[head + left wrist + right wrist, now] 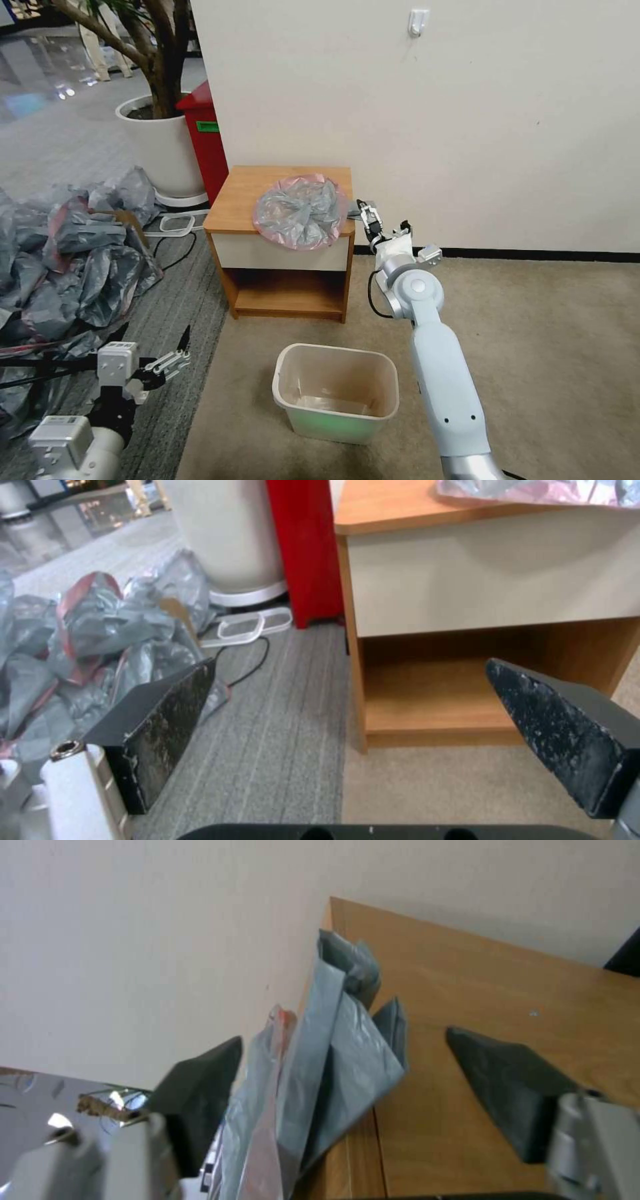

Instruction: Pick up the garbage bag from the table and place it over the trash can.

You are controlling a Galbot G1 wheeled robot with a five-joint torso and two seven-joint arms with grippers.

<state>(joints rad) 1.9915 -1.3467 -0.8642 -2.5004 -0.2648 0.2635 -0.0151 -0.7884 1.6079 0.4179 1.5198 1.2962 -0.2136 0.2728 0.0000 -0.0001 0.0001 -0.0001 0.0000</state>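
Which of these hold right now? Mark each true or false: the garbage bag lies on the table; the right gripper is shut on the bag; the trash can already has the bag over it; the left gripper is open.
1. The garbage bag lies on the table. True.
2. The right gripper is shut on the bag. False: its fingers are spread on either side of the bag's edge.
3. The trash can has the bag over it. False: its rim is bare.
4. The left gripper is open. True; it hangs low near the heap of bags.
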